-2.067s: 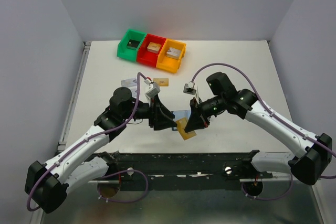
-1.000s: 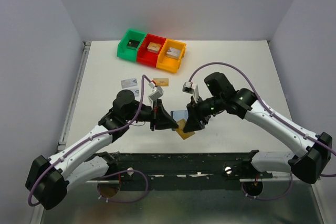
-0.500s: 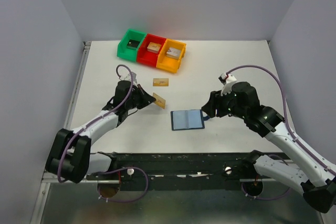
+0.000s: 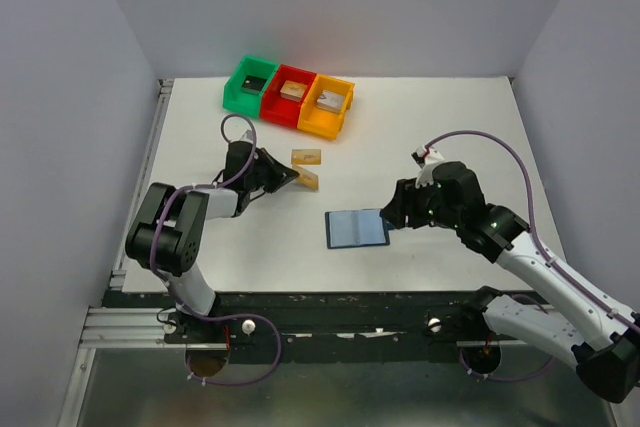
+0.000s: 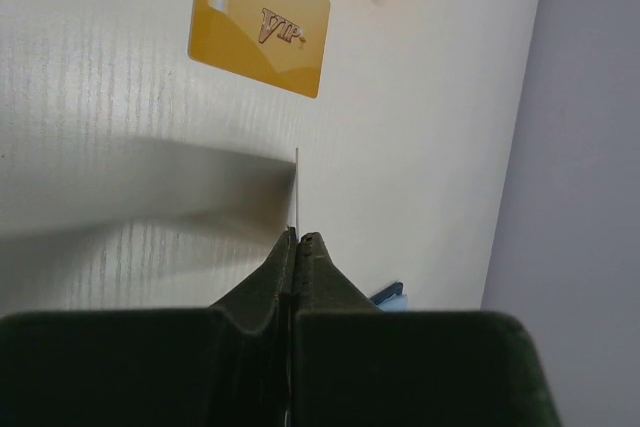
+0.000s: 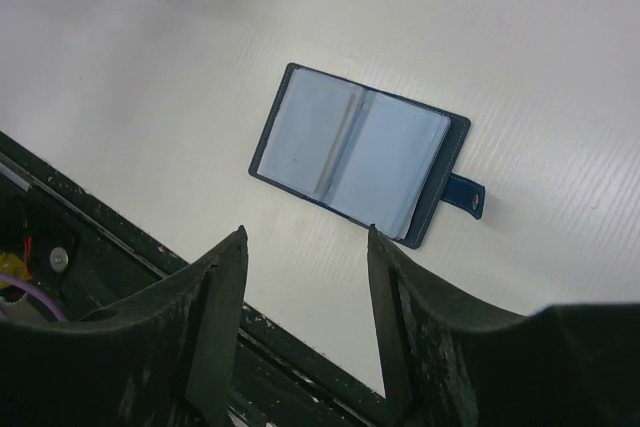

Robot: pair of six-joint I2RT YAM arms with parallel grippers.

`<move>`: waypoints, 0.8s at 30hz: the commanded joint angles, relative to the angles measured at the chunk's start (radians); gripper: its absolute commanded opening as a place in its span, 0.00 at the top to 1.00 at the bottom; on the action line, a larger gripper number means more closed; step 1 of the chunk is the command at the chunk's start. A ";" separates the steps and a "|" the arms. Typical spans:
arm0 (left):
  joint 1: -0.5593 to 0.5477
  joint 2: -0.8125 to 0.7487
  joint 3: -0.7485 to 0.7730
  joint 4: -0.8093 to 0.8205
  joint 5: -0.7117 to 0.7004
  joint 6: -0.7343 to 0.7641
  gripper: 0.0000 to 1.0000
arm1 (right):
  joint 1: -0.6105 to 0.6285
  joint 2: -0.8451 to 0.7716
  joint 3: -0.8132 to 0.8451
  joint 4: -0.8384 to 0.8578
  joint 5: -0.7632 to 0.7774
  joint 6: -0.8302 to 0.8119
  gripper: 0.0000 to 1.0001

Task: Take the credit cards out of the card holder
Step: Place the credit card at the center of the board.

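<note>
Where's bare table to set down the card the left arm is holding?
Open table right of the orange bin, and left of the card holder. Crowded where the gold card lies by the left fingers and held card.

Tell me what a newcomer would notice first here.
The bright green, red and orange bins at the far side of the table stand out most. The navy card holder lies open and flat near the middle, with the open right gripper beside it. The left gripper pinches a gold card on edge, next to another gold card lying flat.
</note>
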 commanded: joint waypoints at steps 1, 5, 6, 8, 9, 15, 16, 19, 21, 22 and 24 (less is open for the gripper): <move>0.008 0.062 0.006 0.157 0.060 -0.070 1.00 | -0.001 0.010 0.004 0.030 0.004 -0.015 0.41; 0.008 0.097 0.009 0.169 0.055 -0.074 1.00 | -0.001 0.035 0.014 0.028 -0.003 -0.026 0.41; 0.008 0.107 0.012 0.172 0.050 -0.074 1.00 | -0.001 0.041 0.017 0.028 -0.006 -0.028 0.41; 0.010 0.121 0.018 0.177 0.047 -0.078 1.00 | -0.001 0.050 0.018 0.030 -0.006 -0.025 0.41; 0.012 0.128 0.020 0.183 0.046 -0.080 1.00 | -0.003 0.052 0.020 0.030 -0.004 -0.025 0.41; 0.025 0.162 0.027 0.208 0.049 -0.090 1.00 | -0.003 0.050 0.014 0.028 -0.003 -0.023 0.41; 0.027 0.165 0.026 0.208 0.049 -0.090 1.00 | -0.003 0.050 0.014 0.030 -0.003 -0.022 0.41; 0.035 0.174 0.026 0.211 0.053 -0.089 0.94 | -0.003 0.058 0.015 0.030 -0.001 -0.022 0.41; 0.039 0.185 0.027 0.218 0.064 -0.090 0.89 | -0.003 0.064 0.015 0.028 -0.003 -0.023 0.41; 0.039 0.190 0.027 0.222 0.070 -0.090 0.86 | -0.004 0.067 0.017 0.028 -0.003 -0.022 0.41; 0.044 0.197 0.030 0.226 0.083 -0.092 0.79 | -0.004 0.073 0.020 0.030 -0.001 -0.022 0.41</move>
